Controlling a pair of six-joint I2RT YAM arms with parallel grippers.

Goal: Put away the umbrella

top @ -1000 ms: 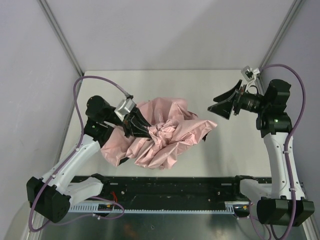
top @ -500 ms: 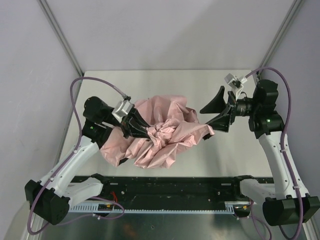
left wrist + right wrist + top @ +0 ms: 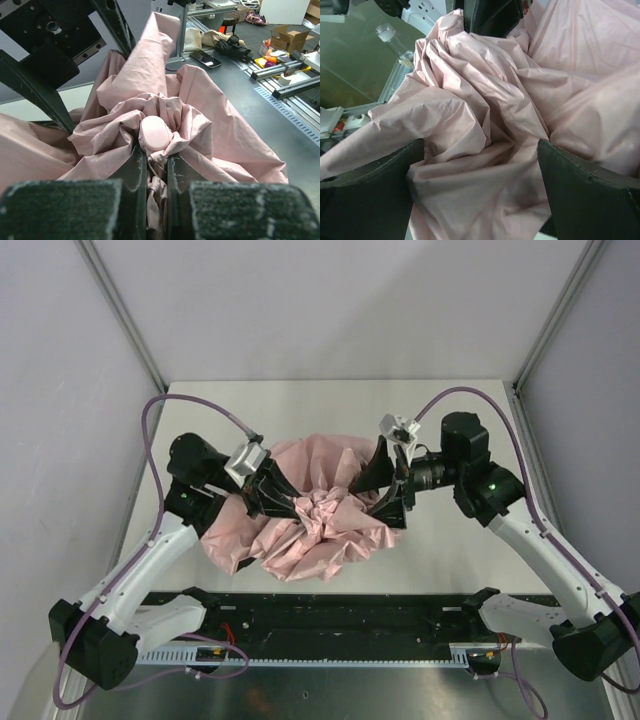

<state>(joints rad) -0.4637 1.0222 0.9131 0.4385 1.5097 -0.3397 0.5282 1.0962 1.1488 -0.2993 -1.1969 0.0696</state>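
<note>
The umbrella (image 3: 318, 532) hangs crumpled from my left gripper as a bundle of pale pink fabric above the middle of the table; its shaft and ribs are hidden. My left gripper (image 3: 296, 503) is shut on bunched fabric at the bundle's left centre. In the left wrist view the gripper (image 3: 155, 167) pinches fabric just below a small rounded pink piece (image 3: 156, 134) of the umbrella (image 3: 215, 125). My right gripper (image 3: 380, 493) is open wide at the bundle's right side. In the right wrist view its gripper (image 3: 477, 187) has fabric of the umbrella (image 3: 470, 100) bulging between the spread fingers (image 3: 370, 187).
The white table (image 3: 300, 405) extends behind the bundle to grey walls. A black rail (image 3: 330, 612) runs along the near edge between the arm bases. Metal frame posts (image 3: 125, 315) stand at the back corners.
My right arm has swung left from the table's right side, and its open jaws now straddle the right part of the fabric. My left gripper has kept its hold in place.
</note>
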